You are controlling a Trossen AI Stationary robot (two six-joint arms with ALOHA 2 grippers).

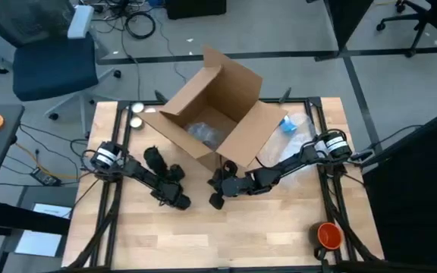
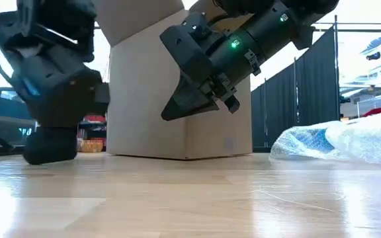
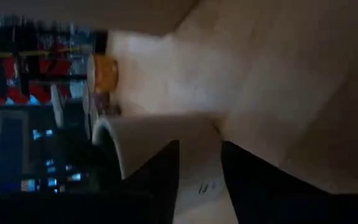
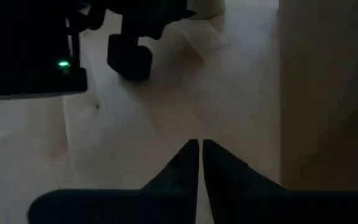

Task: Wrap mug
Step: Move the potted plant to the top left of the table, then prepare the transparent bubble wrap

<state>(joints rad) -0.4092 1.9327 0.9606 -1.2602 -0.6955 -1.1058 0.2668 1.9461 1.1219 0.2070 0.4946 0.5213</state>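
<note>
Right gripper (image 2: 177, 112) hangs nearest the low cam, just off the tabletop (image 1: 203, 235) – fingers pressed together, nothing held. Left gripper (image 3: 199, 168) beside it, spread, empty. Black mug (image 1: 155, 158) stands far-left, near the open cardboard box (image 1: 211, 114); bubble wrap (image 2: 339, 142) right.

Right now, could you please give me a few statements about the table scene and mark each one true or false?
1. The cardboard box stands open on the table. True.
2. The bubble wrap lies left of the box. False: in the high view it lies to the box's right, beside the right arm.
3. The right claw is shut and holds nothing. True.
4. The left claw is shut tight. False: its fingers stand apart.
5. The orange object sits inside the box. False: it sits near the table's front right corner.
</note>
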